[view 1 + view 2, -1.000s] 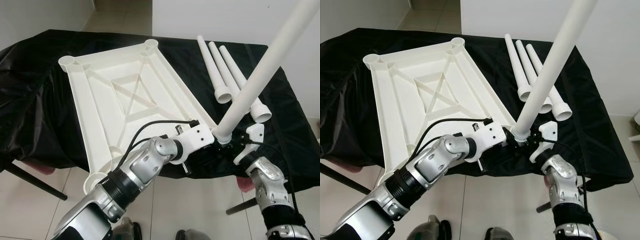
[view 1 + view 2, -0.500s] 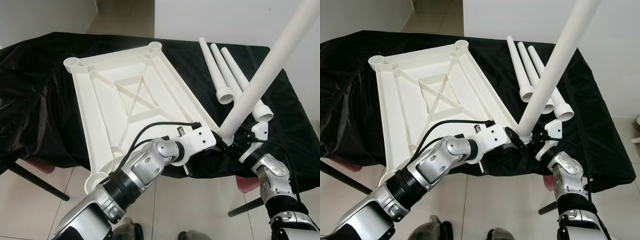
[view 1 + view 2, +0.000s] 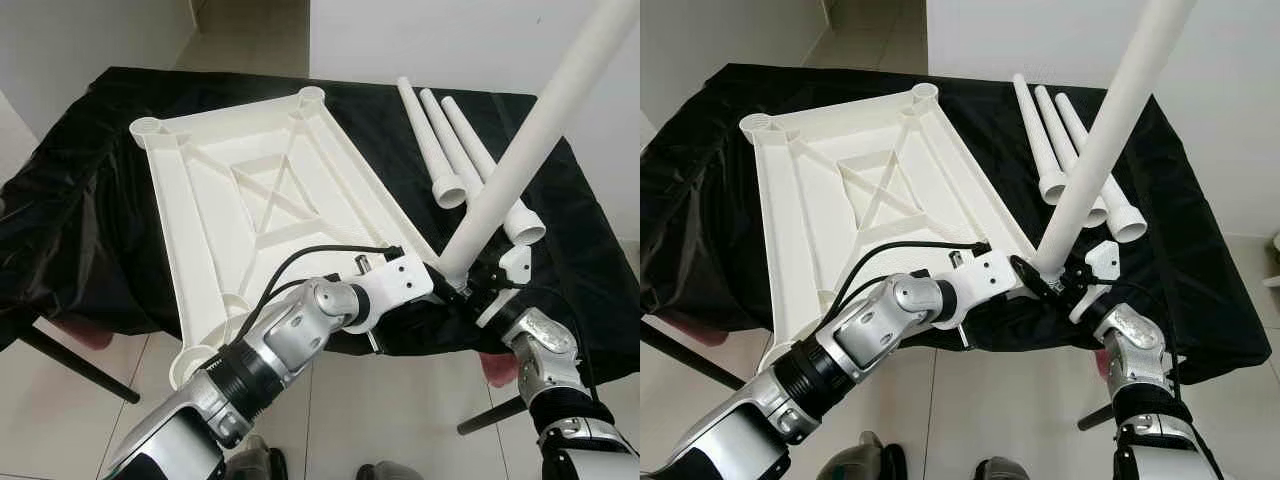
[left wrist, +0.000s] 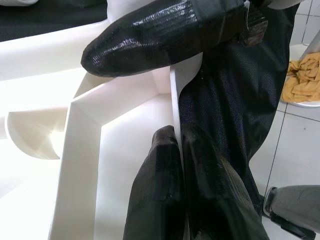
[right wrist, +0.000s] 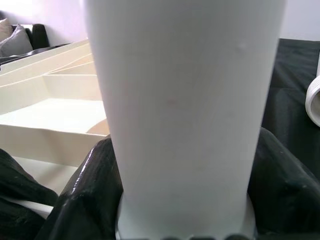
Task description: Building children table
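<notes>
A white plastic tabletop (image 3: 250, 200) lies upside down on the black-draped table (image 3: 90, 220), its corner sockets facing up. My left gripper (image 3: 440, 285) is shut on the tabletop's rim (image 4: 174, 115) at the near right corner, fingers (image 4: 155, 190) pinching the thin wall. My right gripper (image 3: 478, 288) is shut on a long white table leg (image 3: 520, 150) near its lower end. The leg stands at that corner and leans up to the right. In the right wrist view the leg (image 5: 185, 100) sits between the two black fingers (image 5: 85, 200). Three more white legs (image 3: 445, 150) lie side by side at the back right.
The black cloth hangs over the table's near edge, just below both grippers. White tiled floor (image 3: 380, 420) lies beneath. A dark stand leg (image 3: 70, 365) slants across the floor at the left. An orange cloth on a plate (image 4: 302, 82) lies on the tiles.
The whole picture has shifted a little as the camera moved. Both grippers keep their holds, and the leg still leans at the same corner.
</notes>
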You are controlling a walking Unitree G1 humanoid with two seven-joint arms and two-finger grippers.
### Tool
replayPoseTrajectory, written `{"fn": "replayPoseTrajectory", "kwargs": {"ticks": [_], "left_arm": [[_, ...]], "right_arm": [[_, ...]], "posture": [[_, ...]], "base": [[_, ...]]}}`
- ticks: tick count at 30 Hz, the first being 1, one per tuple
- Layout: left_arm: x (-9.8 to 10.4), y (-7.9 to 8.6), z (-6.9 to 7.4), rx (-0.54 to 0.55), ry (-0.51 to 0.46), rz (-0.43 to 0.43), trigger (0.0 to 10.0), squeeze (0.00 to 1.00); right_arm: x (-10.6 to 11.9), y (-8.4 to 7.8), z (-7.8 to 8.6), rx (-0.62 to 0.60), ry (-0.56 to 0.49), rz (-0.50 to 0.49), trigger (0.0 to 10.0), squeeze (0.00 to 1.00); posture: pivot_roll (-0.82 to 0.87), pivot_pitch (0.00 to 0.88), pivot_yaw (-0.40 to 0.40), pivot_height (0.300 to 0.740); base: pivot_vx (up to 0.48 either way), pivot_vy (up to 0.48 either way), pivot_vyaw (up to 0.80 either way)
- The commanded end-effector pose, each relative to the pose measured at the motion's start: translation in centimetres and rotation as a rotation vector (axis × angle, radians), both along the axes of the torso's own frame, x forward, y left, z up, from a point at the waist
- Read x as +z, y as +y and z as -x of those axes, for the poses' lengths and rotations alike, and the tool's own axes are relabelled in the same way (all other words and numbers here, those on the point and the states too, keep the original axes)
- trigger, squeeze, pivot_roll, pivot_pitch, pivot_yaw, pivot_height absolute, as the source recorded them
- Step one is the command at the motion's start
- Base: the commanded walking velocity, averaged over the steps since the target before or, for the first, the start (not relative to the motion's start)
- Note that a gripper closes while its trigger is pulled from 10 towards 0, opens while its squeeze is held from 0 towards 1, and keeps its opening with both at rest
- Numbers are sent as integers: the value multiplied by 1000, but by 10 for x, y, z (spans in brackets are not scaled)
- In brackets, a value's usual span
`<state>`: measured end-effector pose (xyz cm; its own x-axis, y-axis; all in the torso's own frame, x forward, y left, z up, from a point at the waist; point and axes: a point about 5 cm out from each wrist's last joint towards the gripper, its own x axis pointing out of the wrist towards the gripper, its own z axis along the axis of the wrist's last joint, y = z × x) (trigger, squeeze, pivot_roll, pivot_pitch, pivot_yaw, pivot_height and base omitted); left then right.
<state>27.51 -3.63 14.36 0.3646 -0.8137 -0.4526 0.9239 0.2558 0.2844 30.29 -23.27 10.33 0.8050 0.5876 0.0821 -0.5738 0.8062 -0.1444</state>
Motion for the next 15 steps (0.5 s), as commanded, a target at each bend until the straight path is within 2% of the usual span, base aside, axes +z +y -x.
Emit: {"fn": "replayPoseTrajectory", "kwargs": {"ticks": [1,3,4,5,8,12,15], "left_arm": [[1,-2,7,-95,23,-11,10000,0],[1,-2,7,-95,23,-11,10000,0],[1,-2,7,-94,24,-11,10000,0],[1,-2,7,-94,24,-10,10000,0],[1,-2,7,-93,24,-10,10000,0],[1,-2,6,-87,25,-8,10000,0],[1,-2,6,-85,25,-7,10000,0]], "right_arm": [[-22,-23,11,-161,120,-25,0,0],[-23,-23,11,-164,123,-22,0,0],[-25,-22,11,-181,132,-15,7333,0],[-27,-20,10,-196,147,-13,10000,0],[-28,-15,8,-223,154,-10,10000,0],[-24,-6,-1,-338,121,0,10000,0],[-20,0,-4,-375,99,6,10000,0]], "posture": [[-61,62,49,740],[-61,62,49,740],[-62,66,47,740],[-62,66,47,740],[-61,70,44,740],[-58,75,38,740],[-57,78,37,740]], "base": [[0,0,0],[0,0,0],[0,0,0],[0,0,0],[0,0,0],[0,0,0],[0,0,0]]}}
